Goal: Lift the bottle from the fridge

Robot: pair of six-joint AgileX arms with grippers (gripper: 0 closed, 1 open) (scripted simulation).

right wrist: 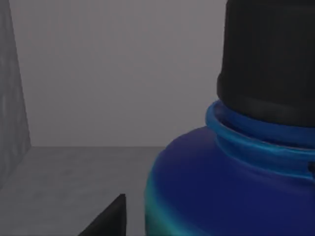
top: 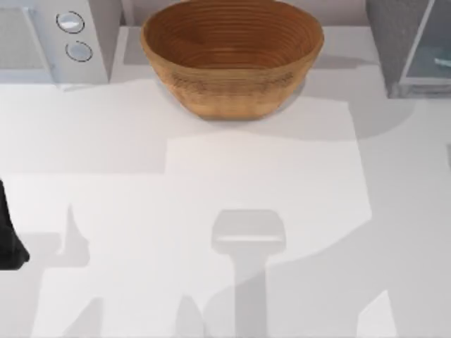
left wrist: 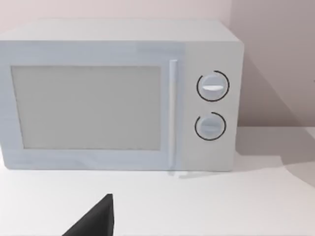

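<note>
Bottle [right wrist: 231, 187] stood inside the fridge [top: 405, 46], grey interior walls and floor behind it; blue body, cyan band, black cap close before the right wrist camera. Fridge sat at the tabletop's [top: 211, 211] far right corner, glass door [top: 430, 49] swung open. Right tool [right wrist: 106, 219]: one dark fingertip just beside the bottle, possibly touching; its opening and hold could not be told. Left arm [top: 8, 232] parked at the left edge, facing the microwave [left wrist: 118, 93]. Wooden bowl [top: 232, 56] between both appliances.
</note>
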